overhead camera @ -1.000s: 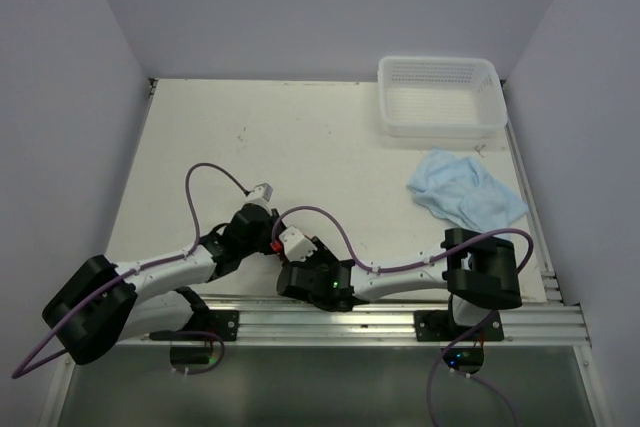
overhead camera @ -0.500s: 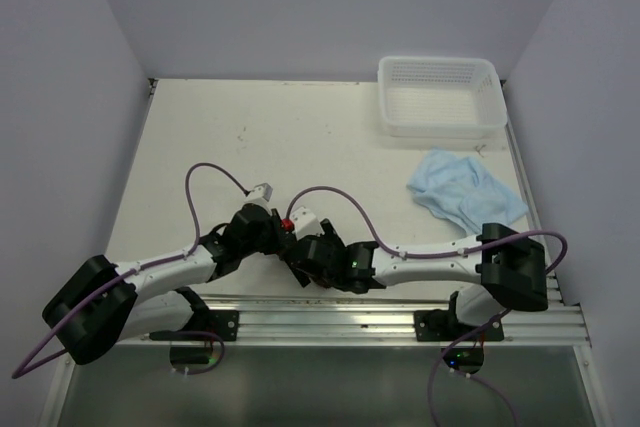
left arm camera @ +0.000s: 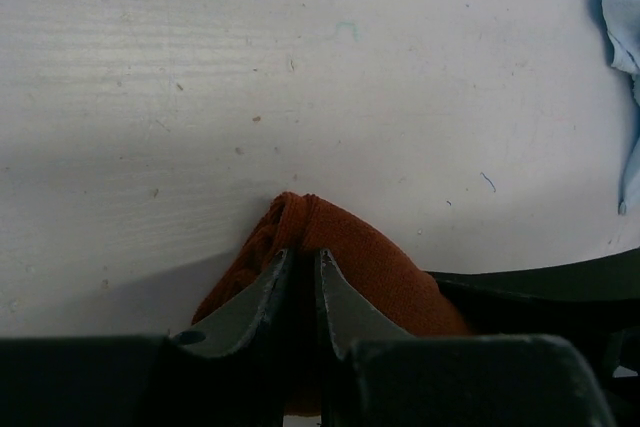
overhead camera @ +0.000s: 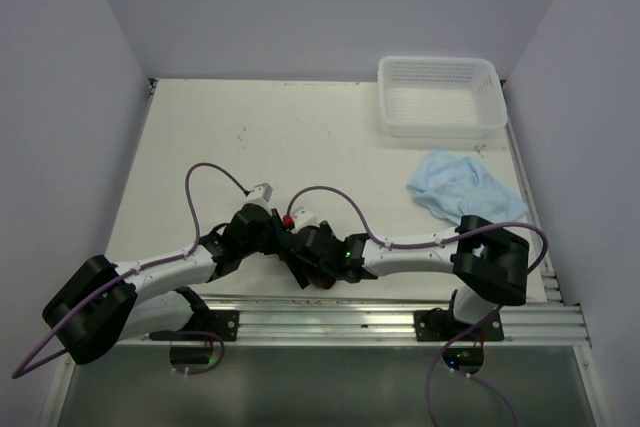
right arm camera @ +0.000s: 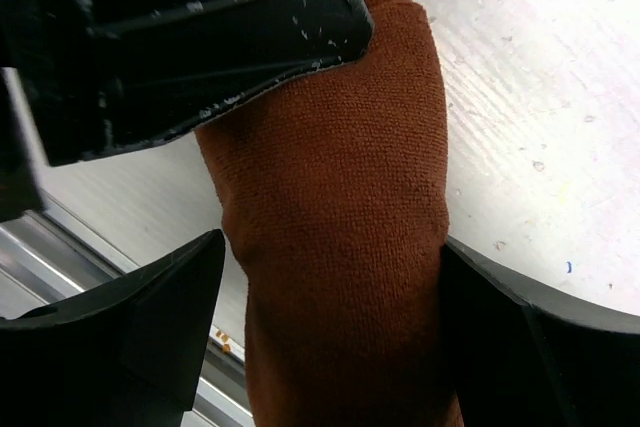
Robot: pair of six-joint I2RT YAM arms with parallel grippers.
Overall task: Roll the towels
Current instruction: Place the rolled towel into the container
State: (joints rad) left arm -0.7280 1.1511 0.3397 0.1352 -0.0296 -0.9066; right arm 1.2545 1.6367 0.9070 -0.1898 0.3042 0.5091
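The rust brown-red towel [right arm camera: 340, 227] is seen bunched into a thick, elongated bundle on the white table [overhead camera: 280, 137], close to the near edge and just ahead of the metal rail [overhead camera: 380, 312]. One end of it is clamped by the left gripper [left arm camera: 302, 255]: its two fingers are brought almost together, and a raised fold of the cloth is pinched between their tips. The right gripper [right arm camera: 333, 247] is set astride the same bundle with its jaws held wide apart and not closed on the cloth. The bundle is touched by the finger at the right of that wrist view, while a strip of table is left visible between the cloth and the other finger. In the overhead view the two wrists are found close together near the middle of the near edge, and the towel is almost wholly hidden beneath them.

The light blue towel [overhead camera: 465, 192] is laid crumpled and unrolled toward the far right of the table, well apart from both grippers. The white mesh basket [overhead camera: 440, 127] is placed just beyond it in the far right corner, with a narrow strip of table between the two.
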